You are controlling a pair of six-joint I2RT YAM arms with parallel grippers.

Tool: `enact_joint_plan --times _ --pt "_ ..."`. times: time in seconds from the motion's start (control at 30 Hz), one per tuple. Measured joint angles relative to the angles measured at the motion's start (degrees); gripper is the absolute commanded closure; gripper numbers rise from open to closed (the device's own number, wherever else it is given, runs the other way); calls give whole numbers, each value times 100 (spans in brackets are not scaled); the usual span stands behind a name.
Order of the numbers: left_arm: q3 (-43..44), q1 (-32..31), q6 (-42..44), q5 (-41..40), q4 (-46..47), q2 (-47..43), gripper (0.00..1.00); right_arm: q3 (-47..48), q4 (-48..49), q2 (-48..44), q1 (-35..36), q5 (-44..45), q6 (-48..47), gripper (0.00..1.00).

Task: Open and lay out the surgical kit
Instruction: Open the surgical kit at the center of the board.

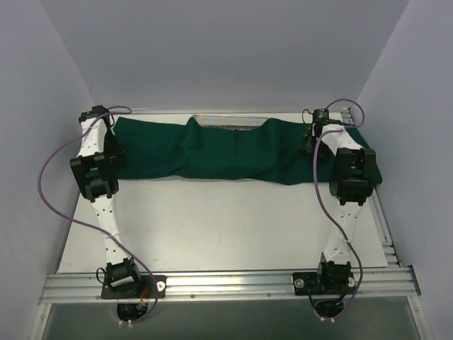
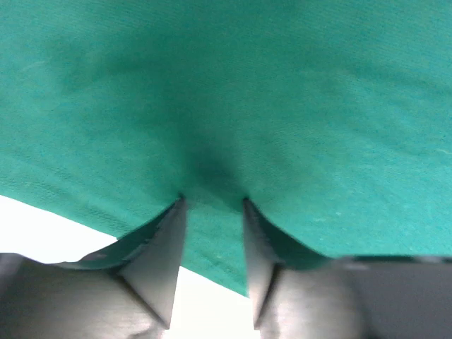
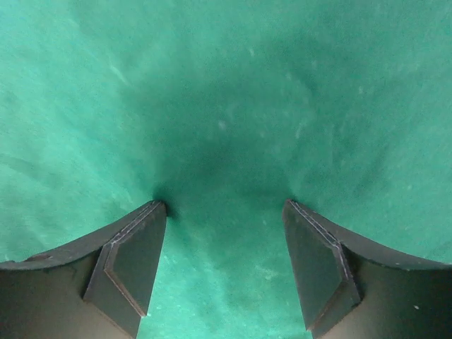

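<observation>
The dark green cloth (image 1: 233, 152) lies spread across the far part of the table and covers most of the silver wire-mesh tray (image 1: 230, 122); only a strip of mesh shows at the cloth's far edge. No scissors or tweezers show. My left gripper (image 1: 115, 140) is at the cloth's left end. In the left wrist view it (image 2: 212, 205) is open with a narrow gap, tips pressed onto the cloth (image 2: 233, 92) at its edge. My right gripper (image 1: 310, 144) is near the cloth's right end. In the right wrist view it (image 3: 224, 206) is wide open, tips on the cloth (image 3: 226, 106).
The white table (image 1: 212, 227) runs from the cloth to the aluminium rail (image 1: 226, 283) at the near edge, where both arm bases sit. Grey walls close in the left, right and far sides. Purple cables loop beside each arm.
</observation>
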Motion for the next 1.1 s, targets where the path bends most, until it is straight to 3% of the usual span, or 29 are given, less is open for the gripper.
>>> enact_joint_plan --times 0.13,0.27,0.47,0.6,0.77,1.1 --pt "-874 52 17 -28 649 -570 36 610 -223 103 7 0 -22 23" --pt "-1943 57 -125 229 1517 -1873 35 1401 13 105 72 -83 195 20" --pt "-2186 -7 -439 1010 2398 -3032 41 2267 647 422 339 -675 616 23" --pt "-2535 -101 -605 1543 2894 -3171 44 3029 990 1139 557 -1040 1060 27" --pt "-3309 -291 -826 1978 3086 -3161 44 3272 872 1764 754 -1091 1757 24" --pt "-3366 -743 -1023 2295 3215 -3161 44 3630 601 1895 796 -763 2192 26"
